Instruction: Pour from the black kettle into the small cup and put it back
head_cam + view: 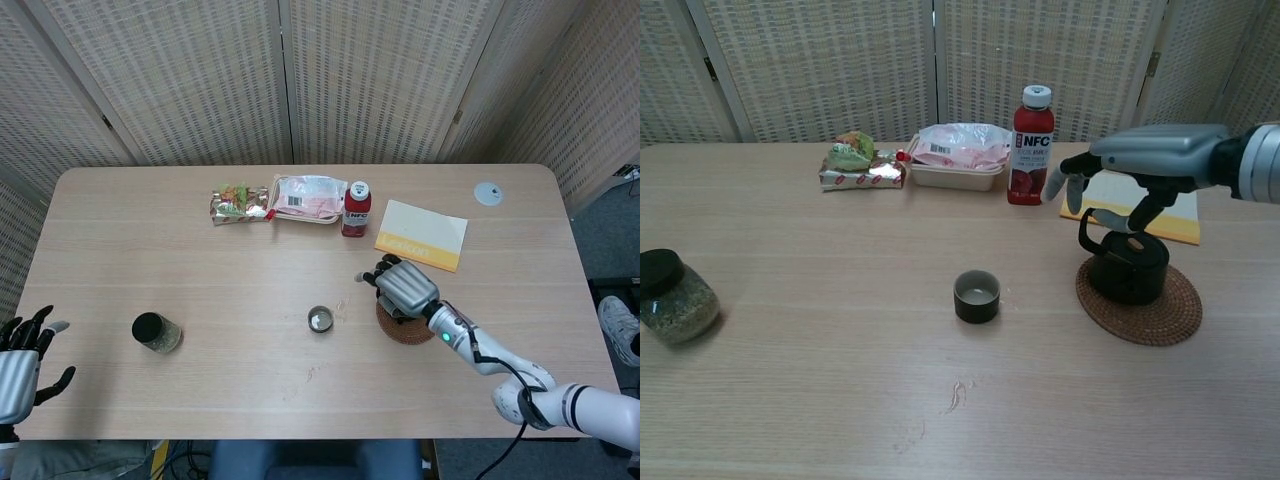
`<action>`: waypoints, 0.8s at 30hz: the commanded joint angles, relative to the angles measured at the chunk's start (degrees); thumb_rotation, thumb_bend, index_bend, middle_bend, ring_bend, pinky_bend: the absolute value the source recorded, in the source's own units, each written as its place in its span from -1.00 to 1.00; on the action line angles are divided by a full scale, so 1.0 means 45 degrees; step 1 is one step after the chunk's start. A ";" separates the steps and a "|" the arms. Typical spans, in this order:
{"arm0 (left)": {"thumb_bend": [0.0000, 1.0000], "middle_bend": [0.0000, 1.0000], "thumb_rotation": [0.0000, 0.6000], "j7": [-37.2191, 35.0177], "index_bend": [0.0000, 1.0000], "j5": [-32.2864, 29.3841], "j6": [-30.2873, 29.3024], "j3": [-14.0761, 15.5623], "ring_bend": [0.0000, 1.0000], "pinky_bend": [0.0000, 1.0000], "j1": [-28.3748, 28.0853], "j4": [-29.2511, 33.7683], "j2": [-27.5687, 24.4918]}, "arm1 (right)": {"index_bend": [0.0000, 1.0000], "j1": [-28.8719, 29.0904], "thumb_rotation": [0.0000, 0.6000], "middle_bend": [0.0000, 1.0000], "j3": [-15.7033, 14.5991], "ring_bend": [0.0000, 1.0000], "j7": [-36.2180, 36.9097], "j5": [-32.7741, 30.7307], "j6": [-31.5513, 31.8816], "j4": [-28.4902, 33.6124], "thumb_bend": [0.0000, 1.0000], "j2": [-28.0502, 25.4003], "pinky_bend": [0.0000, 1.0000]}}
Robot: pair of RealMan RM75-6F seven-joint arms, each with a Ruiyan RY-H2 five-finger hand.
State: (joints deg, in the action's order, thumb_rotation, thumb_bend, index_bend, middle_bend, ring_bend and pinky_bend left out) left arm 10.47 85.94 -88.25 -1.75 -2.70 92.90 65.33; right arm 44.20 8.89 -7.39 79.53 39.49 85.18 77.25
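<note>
The black kettle (1127,268) stands upright on a round woven trivet (1165,318) at the right of the table. My right hand (1145,160) hovers just above the kettle's handle with its fingers spread, holding nothing; its thumb hangs down close to the handle. From the head view the right hand (402,285) covers most of the kettle. The small dark cup (977,296) sits to the left of the kettle, also seen as the cup (320,319) near the table's middle. My left hand (24,362) is open, off the table's front left corner.
A red NFC bottle (1033,145), a food tray (958,155) and a snack pack (855,165) line the back. A yellow booklet (1185,225) lies behind the kettle. A lidded jar (670,297) stands front left. A white disc (488,194) lies back right.
</note>
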 commanded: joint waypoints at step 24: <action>-0.50 -0.80 1.00 -0.0491 -0.37 -0.0370 0.0261 0.0004 -0.65 -0.82 0.0108 -0.0470 0.0083 | -0.51 0.1552 1.00 -0.17 -0.0390 -0.54 -0.0245 -0.1666 -0.1591 -0.2781 0.19 0.1823 -0.66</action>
State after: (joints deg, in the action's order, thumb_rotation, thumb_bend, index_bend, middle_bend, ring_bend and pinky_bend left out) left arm 8.27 84.29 -87.09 -1.73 -2.23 90.79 65.70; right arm 51.13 7.18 -8.55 72.08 32.33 72.72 85.39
